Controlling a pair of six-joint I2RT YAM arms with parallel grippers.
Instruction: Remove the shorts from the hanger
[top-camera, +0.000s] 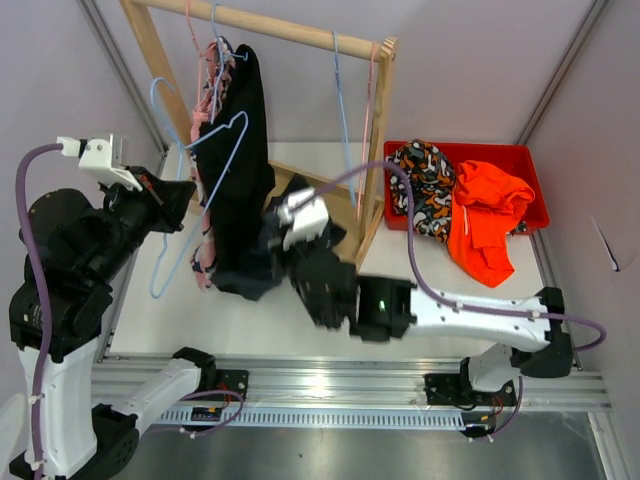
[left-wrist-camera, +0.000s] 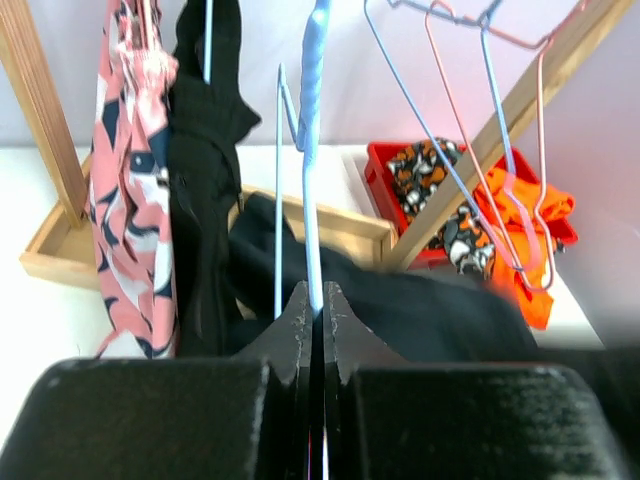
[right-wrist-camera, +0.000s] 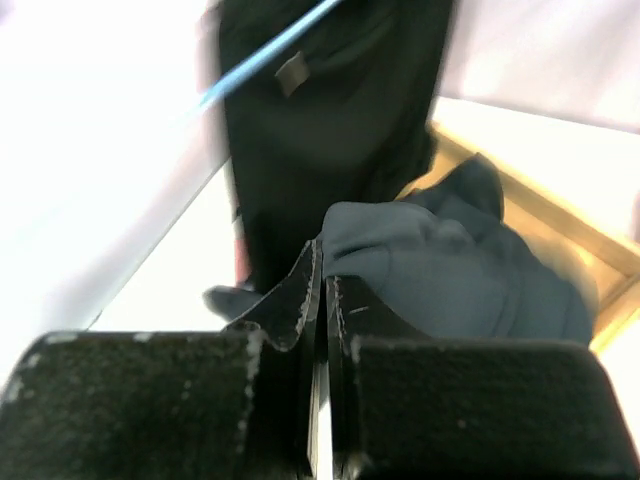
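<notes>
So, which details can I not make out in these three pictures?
- Right wrist: blur; whether the shut right gripper pinches the black shorts is unclear.
- Top external: the shorts hide that gripper's tips.
- Left wrist: the hook of the blue hanger is cut off by the top edge; the left gripper hides its lower part.

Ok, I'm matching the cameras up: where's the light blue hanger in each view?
Top external: light blue hanger left of centre, against the black shorts.
Left wrist: hanger mid-frame, upright, pinched in the left gripper.
Right wrist: hanger a slanted blue streak, top.
Shared landmark: black shorts, in all three.
</notes>
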